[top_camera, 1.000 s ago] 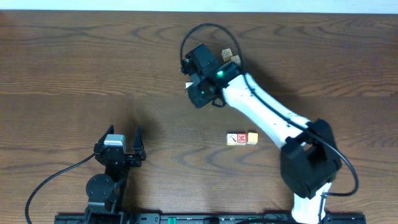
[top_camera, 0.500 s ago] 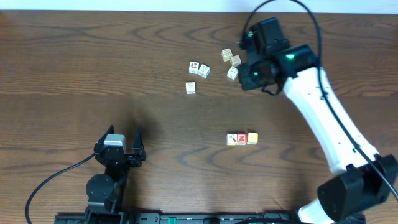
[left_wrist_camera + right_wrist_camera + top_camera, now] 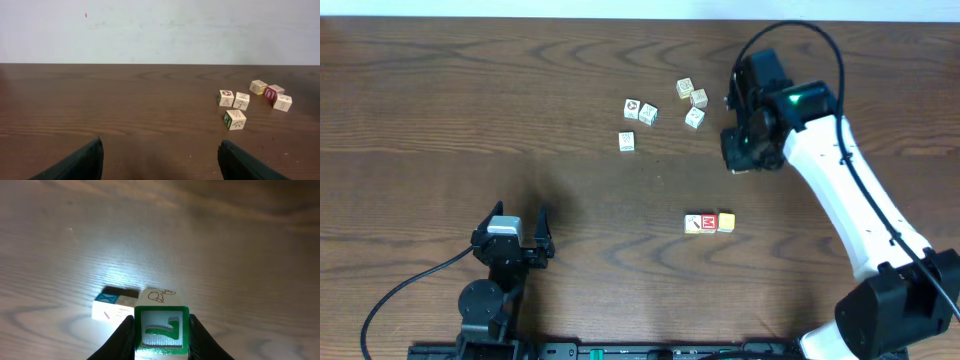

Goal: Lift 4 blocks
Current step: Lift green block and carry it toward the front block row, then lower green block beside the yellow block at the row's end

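My right claw (image 3: 161, 340) pinches the green block (image 3: 161, 326), clear of the bench (image 3: 470, 100). It has swung away from the cream cubes (image 3: 648, 113) and now hangs nearer the red and yellow pair (image 3: 709, 222). I judge 1 lifted, 3 left. My left claw (image 3: 159, 150) sits spread, idle.

Bare table (image 3: 440, 90) left of the scattered cubes (image 3: 647, 113), right arm (image 3: 840, 190) over the right side

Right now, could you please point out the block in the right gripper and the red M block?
held block (image 3: 161, 327): right wrist view, green-framed face.
red M block (image 3: 701, 223): overhead view, top face.
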You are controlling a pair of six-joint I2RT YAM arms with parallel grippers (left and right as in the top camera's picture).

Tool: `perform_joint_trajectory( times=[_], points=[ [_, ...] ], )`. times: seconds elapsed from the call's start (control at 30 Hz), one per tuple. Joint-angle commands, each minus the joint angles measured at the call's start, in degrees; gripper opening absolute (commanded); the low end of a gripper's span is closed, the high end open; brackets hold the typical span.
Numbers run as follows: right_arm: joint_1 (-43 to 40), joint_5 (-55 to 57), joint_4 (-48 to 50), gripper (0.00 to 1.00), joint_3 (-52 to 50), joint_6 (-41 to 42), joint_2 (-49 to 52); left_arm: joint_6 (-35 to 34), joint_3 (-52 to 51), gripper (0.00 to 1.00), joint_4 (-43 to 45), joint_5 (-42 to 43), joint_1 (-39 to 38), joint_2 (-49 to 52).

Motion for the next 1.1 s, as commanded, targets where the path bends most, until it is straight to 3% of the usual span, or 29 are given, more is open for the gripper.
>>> perform_joint_trajectory(
  times=[0.0, 0.4, 1.07],
  points=[
    [-0.72, 0.61, 1.57, 0.19, -5.64, 3.06, -0.57, -0.28, -0.68, 0.73, -2.54, -0.90, -0.11, -0.24],
    [-0.72, -0.13, 8.96, 0.17, -20.35, 7.61, -0.57, -0.31, -0.68, 0.73, -2.54, -0.90, -0.11, -0.24],
    [-0.72, 2.32, 9.75, 0.18, -23.17, 12.07, -0.57, -0.28, -0.68, 0.73, -2.54, -0.90, -0.11, -0.24]
  ],
)
